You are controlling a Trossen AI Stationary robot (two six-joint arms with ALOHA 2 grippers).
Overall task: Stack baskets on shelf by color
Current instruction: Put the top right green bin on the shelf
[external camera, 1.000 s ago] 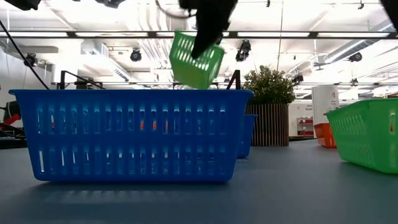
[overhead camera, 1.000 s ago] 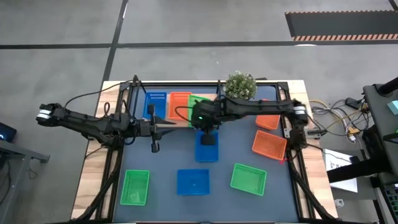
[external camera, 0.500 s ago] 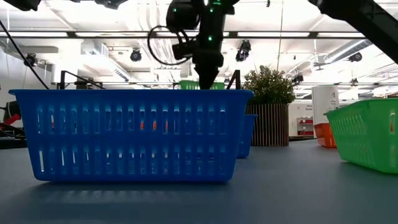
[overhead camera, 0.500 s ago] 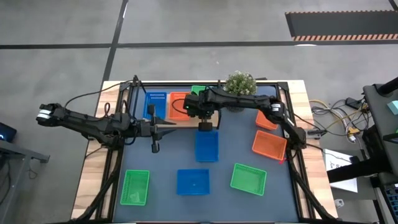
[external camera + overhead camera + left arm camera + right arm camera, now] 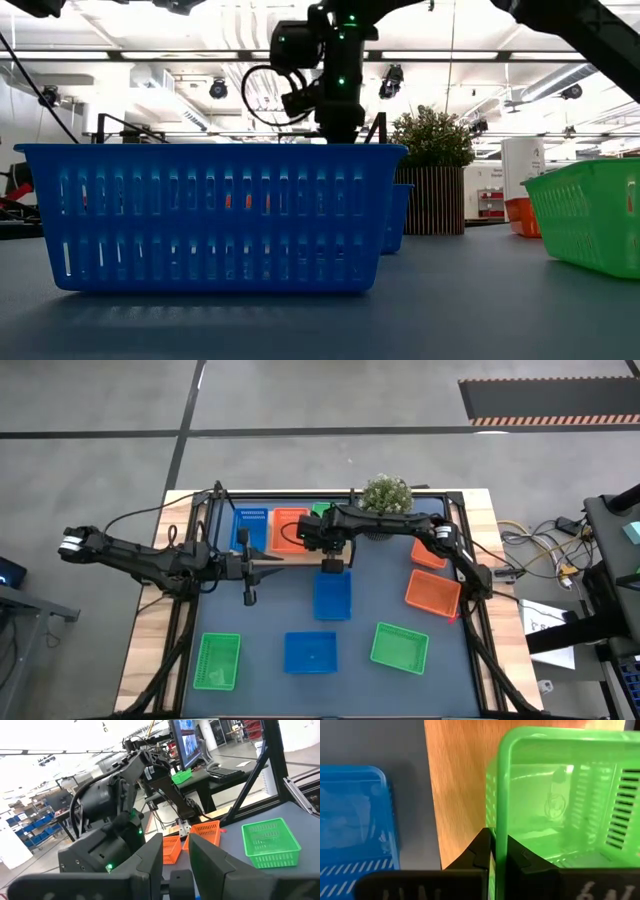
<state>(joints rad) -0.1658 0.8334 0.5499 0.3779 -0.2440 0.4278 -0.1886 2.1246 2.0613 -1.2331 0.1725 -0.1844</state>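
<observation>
Right gripper (image 5: 496, 851): it is pinching the thin rim of a green basket (image 5: 560, 800), fingers squeezed together on the wall.
Green basket: it is sitting over the wooden shelf (image 5: 457, 780), next to the red-orange basket (image 5: 288, 528).
How it handles: it is looking light, bendy and easy to tip.
Best hold: the rim.
Left gripper (image 5: 249, 596): it is waiting over the table, fingers a little apart, holding nothing.

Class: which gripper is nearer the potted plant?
Right. The right gripper, shut on a green basket, is just beside the potted plant; the left gripper waits farther away.
</observation>
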